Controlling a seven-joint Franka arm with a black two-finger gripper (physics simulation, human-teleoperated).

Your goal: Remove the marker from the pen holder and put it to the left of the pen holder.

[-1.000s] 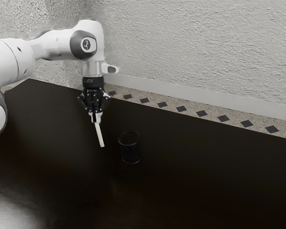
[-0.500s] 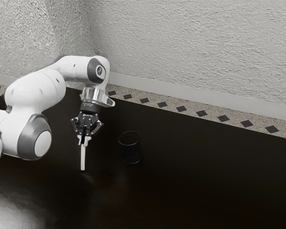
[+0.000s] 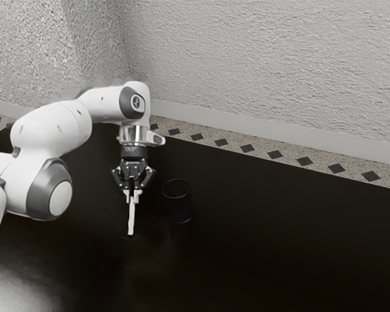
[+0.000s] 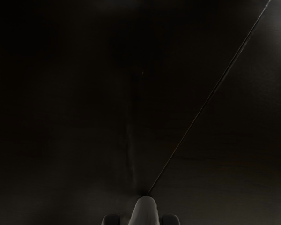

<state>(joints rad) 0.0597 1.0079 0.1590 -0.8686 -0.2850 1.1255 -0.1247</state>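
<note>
Fingers (image 4: 111,219) of the gripper (image 3: 132,194): clamped on the marker (image 3: 131,218), one on either side. Marker hangs below the fingertips, pale, near upright with slight tilt; contact of its lower end with the table (image 3: 279,253) cannot be determined. Pen holder (image 3: 178,203): dark, upright on the table, near the fingers on the exterior view's right, apart from the marker. Above the fingers, the white arm (image 3: 52,130) extends toward the exterior view's left. Farther out, beyond the table: diamond-patterned strip (image 3: 289,156).
</note>
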